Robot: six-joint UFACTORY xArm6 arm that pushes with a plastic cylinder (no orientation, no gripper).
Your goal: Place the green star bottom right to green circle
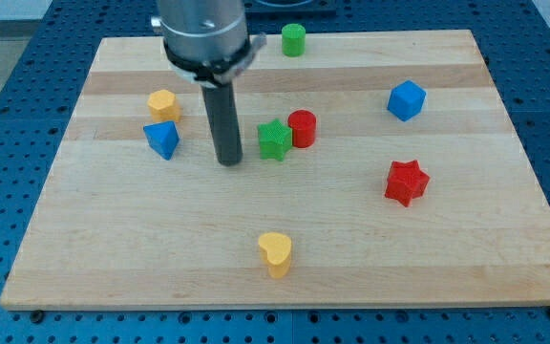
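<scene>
The green star (274,139) lies near the middle of the wooden board (370,248), touching a red cylinder (302,128) on its right. The green circle, a short green cylinder (293,40), stands at the view's top edge of the board, well above the star. My tip (228,161) is on the board just left of the green star, with a small gap between them. The rod rises straight up to the arm's grey mount at the view's top.
A yellow hexagon block (163,104) and a blue triangular block (162,139) lie left of my tip. A blue cube-like block (406,100) is at the right, a red star (406,182) below it, a yellow heart (275,254) near the bottom.
</scene>
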